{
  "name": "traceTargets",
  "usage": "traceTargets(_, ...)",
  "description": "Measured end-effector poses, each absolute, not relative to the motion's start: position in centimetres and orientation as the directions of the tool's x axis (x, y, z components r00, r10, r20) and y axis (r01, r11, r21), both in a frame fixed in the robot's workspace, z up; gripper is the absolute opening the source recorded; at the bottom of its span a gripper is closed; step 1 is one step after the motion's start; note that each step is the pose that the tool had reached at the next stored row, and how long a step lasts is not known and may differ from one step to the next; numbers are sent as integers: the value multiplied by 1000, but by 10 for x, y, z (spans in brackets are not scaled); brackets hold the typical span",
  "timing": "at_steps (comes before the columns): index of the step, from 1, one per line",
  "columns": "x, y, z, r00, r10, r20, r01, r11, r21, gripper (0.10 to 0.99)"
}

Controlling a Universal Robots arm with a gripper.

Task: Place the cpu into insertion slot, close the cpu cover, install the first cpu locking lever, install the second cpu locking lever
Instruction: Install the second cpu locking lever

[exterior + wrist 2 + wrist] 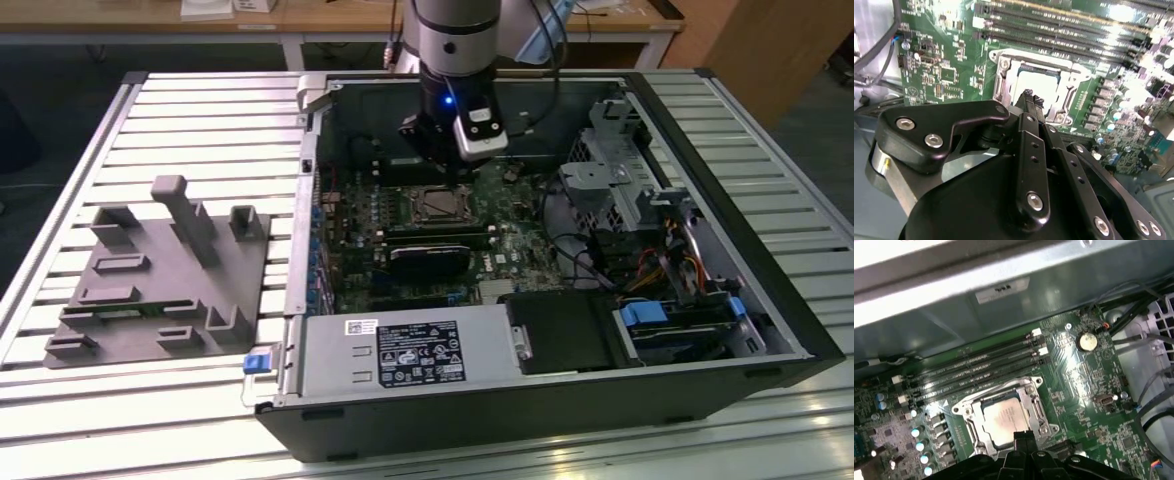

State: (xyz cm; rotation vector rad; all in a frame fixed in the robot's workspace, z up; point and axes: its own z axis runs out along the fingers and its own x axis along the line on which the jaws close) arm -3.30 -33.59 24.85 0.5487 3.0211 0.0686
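Pincer tips are pinched together, holding nothing, sitting just above the edge of the insertion slot in both wrist views. The cpu is already lying flat in the slot with the cpu cover down around it, silver frame framing the chip. Exterior view has the arm reaching into the open computer case on the slatted surface
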Motion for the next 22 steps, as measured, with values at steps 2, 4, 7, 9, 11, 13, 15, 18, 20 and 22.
traceTargets(2, -33, -340, 248, -934, 353, -61, 349, 935, 57, 106)
traceTargets(4, -34, -344, 248, -934, 353, -61, 349, 935, 56, 106)
traceTargets(7, -37, -349, 247, -934, 352, -61, 349, 935, 57, 106)
traceTargets(9, -41, -352, 246, -934, 351, -61, 348, 936, 56, 106)
traceTargets(11, -44, -353, 245, -935, 349, -61, 346, 937, 57, 106)
traceTargets(13, -46, -356, 243, -936, 345, -61, 342, 938, 57, 106)
traceTargets(15, -46, -360, 242, -938, 341, -61, 338, 939, 56, 106)
traceTargets(18, -48, -365, 239, -941, 334, -61, 331, 942, 57, 106)
traceTargets(20, -51, -366, 236, -943, 328, -60, 324, 944, 60, 106)
traceTargets(22, -54, -367, 233, -945, 322, -58, 319, 946, 66, 106)
